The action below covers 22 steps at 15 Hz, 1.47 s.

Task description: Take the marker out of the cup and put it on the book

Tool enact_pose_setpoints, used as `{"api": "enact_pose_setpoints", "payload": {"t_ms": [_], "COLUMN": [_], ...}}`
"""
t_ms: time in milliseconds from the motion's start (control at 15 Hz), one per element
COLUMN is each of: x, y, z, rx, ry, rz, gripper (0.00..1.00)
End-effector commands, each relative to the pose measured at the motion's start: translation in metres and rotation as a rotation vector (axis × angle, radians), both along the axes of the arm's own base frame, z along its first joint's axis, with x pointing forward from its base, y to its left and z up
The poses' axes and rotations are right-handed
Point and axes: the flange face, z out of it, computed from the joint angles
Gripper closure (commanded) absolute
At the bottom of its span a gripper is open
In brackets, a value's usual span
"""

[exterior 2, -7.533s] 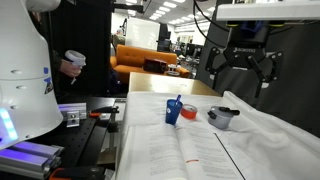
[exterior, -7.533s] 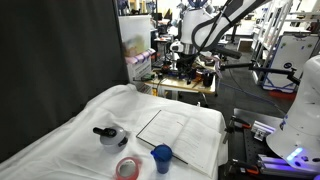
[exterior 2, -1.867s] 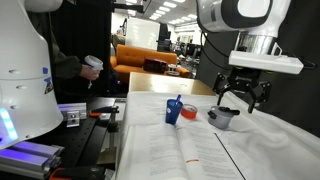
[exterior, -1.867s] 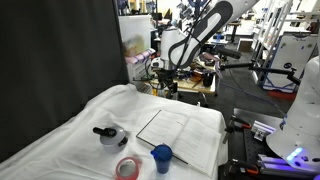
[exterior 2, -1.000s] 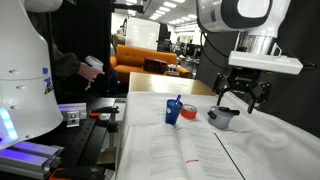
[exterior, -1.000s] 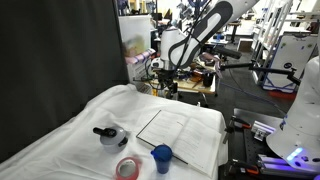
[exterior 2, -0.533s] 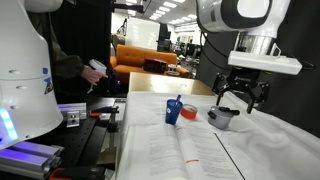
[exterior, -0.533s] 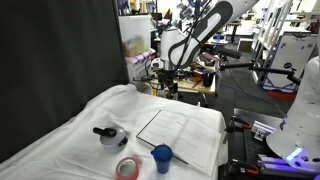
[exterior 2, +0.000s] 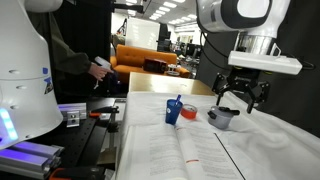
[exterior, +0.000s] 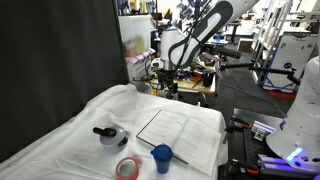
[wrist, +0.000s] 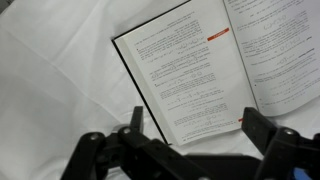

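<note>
The blue cup (exterior: 162,157) (exterior 2: 175,113) stands on the white cloth by the book's near corner. The marker (exterior 2: 180,101) pokes up out of it. The open book (exterior: 182,134) (exterior 2: 185,150) (wrist: 190,65) lies flat with printed white pages. My gripper (exterior: 163,78) (exterior 2: 243,96) (wrist: 195,125) hangs open and empty above the far end of the table, well away from the cup. In the wrist view its fingers (wrist: 256,126) straddle the book's lower edge from above. Cup and marker are almost wholly out of the wrist view.
A pink-red tape ring (exterior: 127,168) (exterior 2: 189,114) lies beside the cup. A grey round pot with a black top (exterior: 109,135) (exterior 2: 222,118) sits under the gripper in an exterior view. A white cloth (wrist: 50,80) covers the table. A person (exterior 2: 75,55) moves in the background.
The arm and gripper have moved down and across. The person in the background has shifted a hand.
</note>
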Motion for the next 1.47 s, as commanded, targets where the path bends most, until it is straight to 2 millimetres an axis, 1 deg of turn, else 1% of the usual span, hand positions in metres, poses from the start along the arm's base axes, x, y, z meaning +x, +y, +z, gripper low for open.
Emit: {"api": "enact_pose_setpoints", "payload": {"t_ms": [0, 200, 400, 467, 867, 1400], "x": [0.0, 0.002, 0.005, 0.005, 0.005, 0.006], "y": [0.0, 0.002, 0.006, 0.009, 0.009, 0.012], "z": [0.001, 0.001, 0.003, 0.004, 0.005, 0.007], "rx": [0.013, 0.063, 0.152, 0.115, 0.145, 0.276], "ry": [-0.018, -0.066, -0.124, -0.081, -0.101, -0.148], "rz": [0.028, 0.024, -0.005, -0.002, -0.012, 0.092], "gripper": [0.0, 0.0, 0.0, 0.0, 0.0, 0.0]}}
